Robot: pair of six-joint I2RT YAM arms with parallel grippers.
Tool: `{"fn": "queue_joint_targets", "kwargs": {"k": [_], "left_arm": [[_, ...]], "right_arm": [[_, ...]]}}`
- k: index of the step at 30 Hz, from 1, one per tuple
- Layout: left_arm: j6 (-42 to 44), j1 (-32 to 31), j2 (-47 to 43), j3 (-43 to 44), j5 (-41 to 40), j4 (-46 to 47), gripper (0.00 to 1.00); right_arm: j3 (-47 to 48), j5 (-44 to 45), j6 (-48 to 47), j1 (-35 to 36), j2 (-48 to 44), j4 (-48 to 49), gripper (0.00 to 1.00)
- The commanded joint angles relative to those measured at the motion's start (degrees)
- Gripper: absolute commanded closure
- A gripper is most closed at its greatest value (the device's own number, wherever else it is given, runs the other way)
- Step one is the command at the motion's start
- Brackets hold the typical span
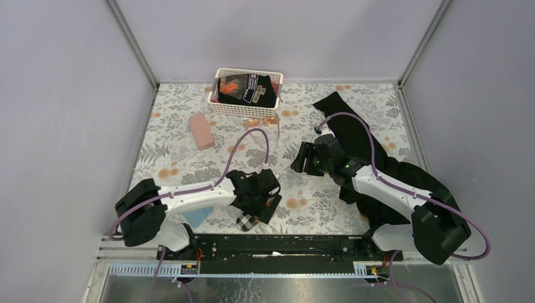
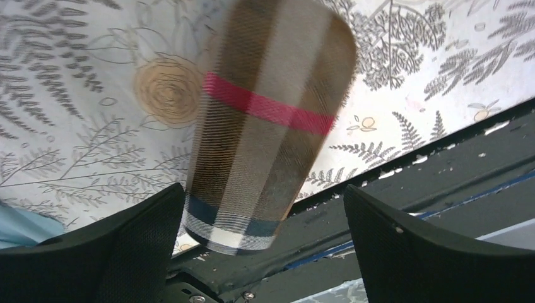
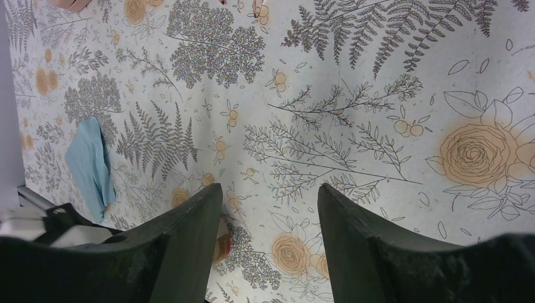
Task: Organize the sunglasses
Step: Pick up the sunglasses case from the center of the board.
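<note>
Left gripper [image 2: 264, 196], jaws spread wide around a plaid case [image 2: 271, 113], seems about to grip it; right gripper [image 3: 268, 189], jaws apart and empty, should next reach the orange-tinted sunglasses [image 1: 260, 120].

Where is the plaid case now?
In the top view, the plaid case is at the table's near edge, left of centre, between the left gripper's open fingers, right of a blue cloth.
</note>
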Motion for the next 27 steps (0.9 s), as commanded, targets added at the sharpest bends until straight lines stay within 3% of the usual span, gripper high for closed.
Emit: {"fn": "queue_joint_targets", "kwargs": {"k": [1, 6, 16, 18, 23, 27], "left_arm": [[3.4, -1.5, 2.8, 1.2, -2.3, 0.4, 0.01], [3.9, -1.4, 4.9, 1.8, -4.1, 2.0, 0.04], [2.7, -0.3, 5.0, 1.1, -2.0, 8.8, 0.28], [2.3, 2.2, 4.3, -0.1, 1.0, 12.4, 0.31], [0.6, 12.4, 1.7, -4.0, 12.7, 21.3, 0.45], [0.9, 16.0, 1.2, -4.5, 14.8, 22.5, 0.50]], "right_arm": [[1.4, -0.7, 0.5, -0.3, -0.6, 0.7, 0.35], [1.4, -0.7, 0.5, -0.3, -0.8, 0.3, 0.35], [1.1, -1.3, 1.0, -0.3, -1.7, -0.2, 0.35], [2.5, -2.4, 0.7, -0.4, -1.3, -0.7, 0.35], [4.8, 0.1, -0.9, -2.7, -1.7, -5.6, 0.23], [2.2, -2.8, -1.3, -7.3, -5.1, -5.2, 0.14]]}}
